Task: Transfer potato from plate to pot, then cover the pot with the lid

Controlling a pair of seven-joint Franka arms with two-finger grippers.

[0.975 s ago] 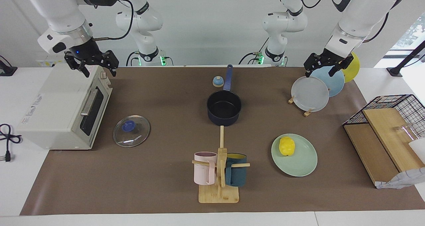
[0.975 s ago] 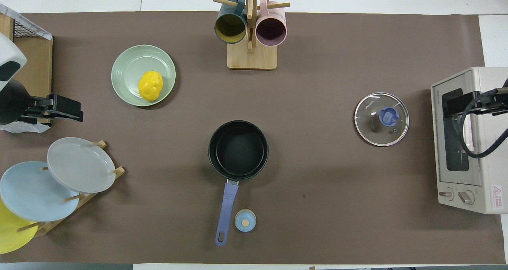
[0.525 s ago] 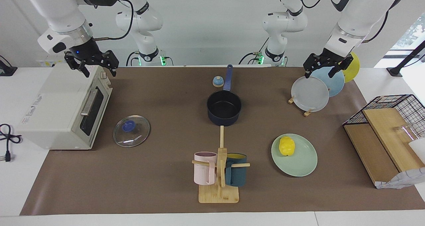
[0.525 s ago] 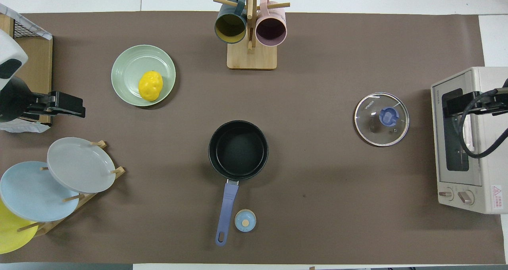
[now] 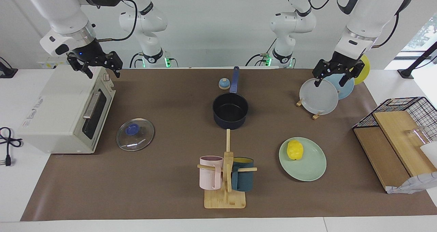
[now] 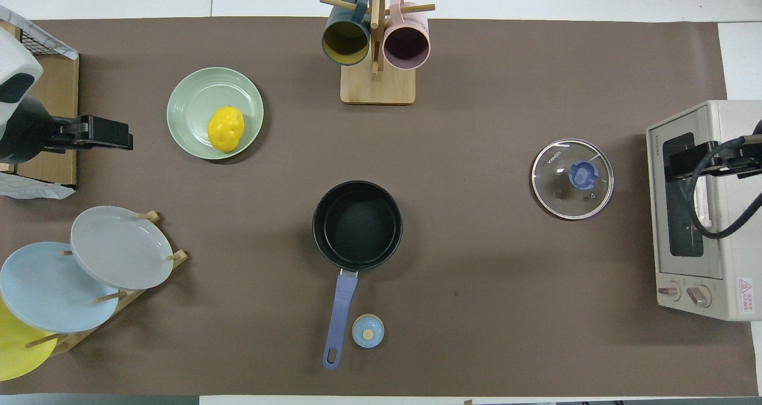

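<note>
Potato (image 5: 295, 149) is seen lying on the pale green plate (image 5: 309, 170), toward the left arm's end of the table, so nothing of the transfer has been done. The pot (image 5: 230, 111) is found empty at the middle of the table, nearer to the robots than the plate, its blue handle pointed toward them. The glass lid (image 5: 135, 134) is laid flat on the mat just in front of the toaster oven (image 5: 65, 112), well apart from the pot. The left gripper (image 5: 336, 75) is held up near the rack plates (image 5: 318, 96), its jaws spread wide and empty. The right gripper (image 5: 97, 65) is held over the oven's top, likewise spread wide and empty. Both steps are judged to remain: the potato's move and the covering.
</note>
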